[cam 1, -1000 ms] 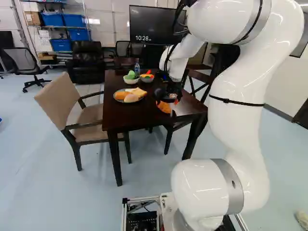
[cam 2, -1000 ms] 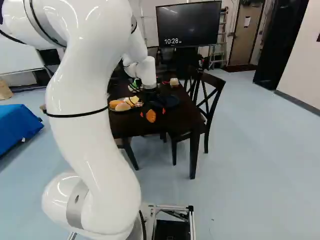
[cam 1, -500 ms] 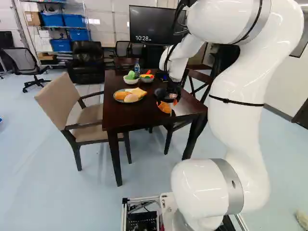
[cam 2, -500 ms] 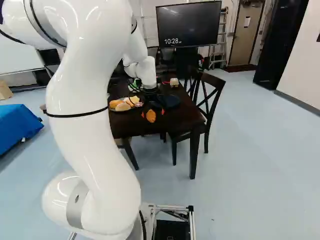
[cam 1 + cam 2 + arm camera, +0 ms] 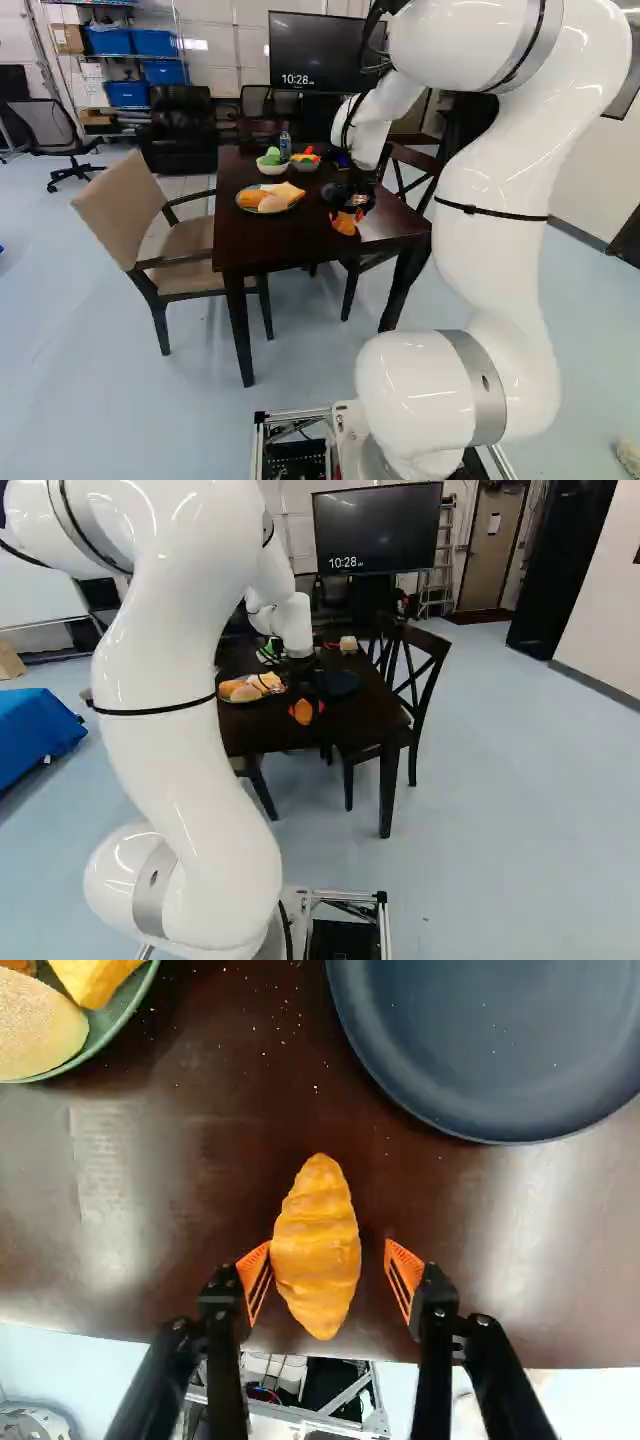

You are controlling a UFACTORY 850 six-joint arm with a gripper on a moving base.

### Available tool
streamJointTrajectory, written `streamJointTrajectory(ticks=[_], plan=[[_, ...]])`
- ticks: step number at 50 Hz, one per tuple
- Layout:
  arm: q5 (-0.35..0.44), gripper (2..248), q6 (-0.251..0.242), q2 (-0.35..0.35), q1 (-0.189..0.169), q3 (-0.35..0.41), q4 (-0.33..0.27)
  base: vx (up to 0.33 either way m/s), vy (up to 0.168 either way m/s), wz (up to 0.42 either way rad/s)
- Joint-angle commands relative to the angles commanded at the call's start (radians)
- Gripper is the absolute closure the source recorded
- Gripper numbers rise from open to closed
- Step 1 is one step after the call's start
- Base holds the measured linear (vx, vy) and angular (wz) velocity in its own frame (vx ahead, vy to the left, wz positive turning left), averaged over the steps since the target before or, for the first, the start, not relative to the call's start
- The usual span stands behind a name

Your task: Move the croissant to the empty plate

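In the right base view my gripper (image 5: 304, 706) is low over the near part of the dark table, around the orange croissant (image 5: 302, 713). Seen from the wrist, the gripper (image 5: 330, 1272) has its fingers on either side of the croissant (image 5: 318, 1245). One orange pad (image 5: 257, 1278) is against its side or very close, while a gap of table separates the other pad (image 5: 403, 1272) from it; the fingers stand open. The dark blue empty plate (image 5: 490, 1050) lies on the table ahead of the gripper, diagonally beyond the croissant.
A green-rimmed plate (image 5: 124, 1016) with several breads lies ahead on the other side. Farther back on the table (image 5: 232, 230) stand two bowls, one holding green food (image 5: 272, 168), and a bottle (image 5: 285, 142). Chairs (image 5: 185, 235) flank the table.
The gripper's fingers have drawn closer together around the croissant. Base and plates stay where they were, and the arm shows hardly any shift.
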Motion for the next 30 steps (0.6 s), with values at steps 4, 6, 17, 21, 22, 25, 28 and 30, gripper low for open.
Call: streamJointTrajectory(ticks=[4, 6, 17, 21, 22, 25, 28, 30], plan=[[0.000, 86, 0.000, 0.000, 0.000, 0.000, 0.000, 0.000, 0.000, 0.000], [0.000, 98, 0.000, 0.000, 0.000, 0.000, 0.000, 0.000, 0.000, 0.000], [0.000, 121, 0.000, 0.000, 0.000, 0.000, 0.000, 0.000, 0.000, 0.000], [0.000, 124, 0.000, 0.000, 0.000, 0.000, 0.000, 0.000, 0.000, 0.000], [0.000, 124, 0.000, 0.000, 0.000, 0.000, 0.000, 0.000, 0.000, 0.000], [0.000, 124, 0.000, 0.000, 0.000, 0.000, 0.000, 0.000, 0.000, 0.000], [0.000, 123, 0.000, 0.000, 0.000, 0.000, 0.000, 0.000, 0.000, 0.000], [0.000, 123, 0.000, 0.000, 0.000, 0.000, 0.000, 0.000, 0.000, 0.000]])
